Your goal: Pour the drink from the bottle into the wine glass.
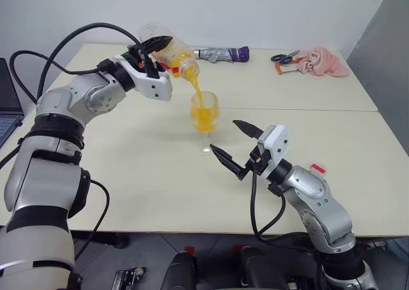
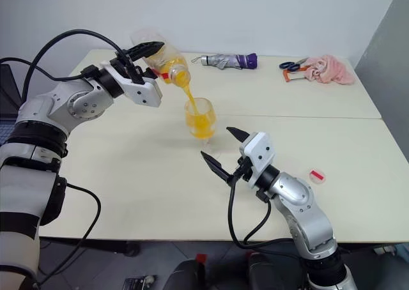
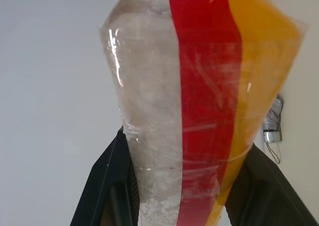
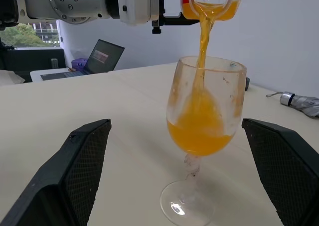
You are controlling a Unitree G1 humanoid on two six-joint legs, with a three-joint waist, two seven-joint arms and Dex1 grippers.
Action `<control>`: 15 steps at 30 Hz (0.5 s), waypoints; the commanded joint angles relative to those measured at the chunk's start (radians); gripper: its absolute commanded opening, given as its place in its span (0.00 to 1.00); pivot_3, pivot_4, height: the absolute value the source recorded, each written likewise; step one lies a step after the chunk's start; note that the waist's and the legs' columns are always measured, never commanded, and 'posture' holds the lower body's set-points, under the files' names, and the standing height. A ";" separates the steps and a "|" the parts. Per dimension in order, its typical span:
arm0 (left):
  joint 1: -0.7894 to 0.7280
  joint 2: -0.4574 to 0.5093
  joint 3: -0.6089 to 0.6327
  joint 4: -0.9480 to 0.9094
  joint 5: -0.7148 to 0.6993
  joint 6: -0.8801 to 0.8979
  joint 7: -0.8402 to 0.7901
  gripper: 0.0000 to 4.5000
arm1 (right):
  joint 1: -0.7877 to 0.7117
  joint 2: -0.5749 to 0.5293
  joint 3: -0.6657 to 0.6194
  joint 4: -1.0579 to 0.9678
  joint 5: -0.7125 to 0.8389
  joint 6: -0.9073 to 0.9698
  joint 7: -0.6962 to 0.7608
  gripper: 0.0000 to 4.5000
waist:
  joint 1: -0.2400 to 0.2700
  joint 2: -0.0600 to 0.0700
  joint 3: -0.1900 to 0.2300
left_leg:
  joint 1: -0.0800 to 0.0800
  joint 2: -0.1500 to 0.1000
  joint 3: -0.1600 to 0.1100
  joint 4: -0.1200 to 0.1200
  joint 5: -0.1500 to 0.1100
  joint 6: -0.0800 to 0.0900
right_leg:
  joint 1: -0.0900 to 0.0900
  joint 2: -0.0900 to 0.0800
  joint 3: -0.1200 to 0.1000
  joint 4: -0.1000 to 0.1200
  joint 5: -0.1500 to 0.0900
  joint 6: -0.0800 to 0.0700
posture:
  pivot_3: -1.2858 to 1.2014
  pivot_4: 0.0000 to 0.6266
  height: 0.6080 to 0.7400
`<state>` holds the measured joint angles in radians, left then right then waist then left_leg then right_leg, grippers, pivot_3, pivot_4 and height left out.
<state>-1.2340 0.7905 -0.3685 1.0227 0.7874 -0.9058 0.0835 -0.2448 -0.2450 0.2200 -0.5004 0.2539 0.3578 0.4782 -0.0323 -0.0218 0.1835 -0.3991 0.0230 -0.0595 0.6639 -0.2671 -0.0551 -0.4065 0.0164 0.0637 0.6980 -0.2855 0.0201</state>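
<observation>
My left gripper (image 1: 152, 52) is shut on the clear bottle (image 1: 167, 50), which is tipped mouth-down above the wine glass (image 1: 204, 114). A thin stream of the orange drink (image 4: 202, 42) runs from the bottle's mouth into the glass, whose bowl is partly filled with drink (image 4: 200, 131). The bottle's red label strip (image 3: 207, 101) shows between the fingers (image 3: 107, 186) in the left wrist view. On the near side of the glass my right gripper (image 1: 231, 144) is open, its fingers facing the bowl, touching nothing.
A folded grey and purple umbrella (image 1: 220, 53), scissors (image 1: 285, 57) and a pink cloth (image 1: 323, 61) lie along the table's far edge (image 1: 268, 49). A laptop (image 1: 9, 108) sits off the table's left side. A small red item (image 2: 316, 174) lies on the table right of my right arm.
</observation>
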 commanded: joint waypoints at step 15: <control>-0.065 0.017 -0.013 -0.006 0.006 -0.009 0.041 0.38 | -0.003 0.003 0.003 -0.027 -0.005 -0.018 -0.005 1.00 | 0.000 0.000 0.000 | 0.000 0.000 0.000 0.000 0.000 0.000 | 0.000 0.000 0.000 0.000 0.000 0.000 | 0.52 0.24 1.00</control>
<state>-1.2601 0.7904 -0.3888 1.0256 0.8012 -0.9081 0.1023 -0.2448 -0.2458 0.2202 -0.5004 0.2528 0.3578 0.4781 -0.0323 -0.0218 0.1835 -0.3990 0.0230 -0.0595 0.6640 -0.2671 -0.0551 -0.4065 0.0164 0.0637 0.6982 -0.2855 0.0201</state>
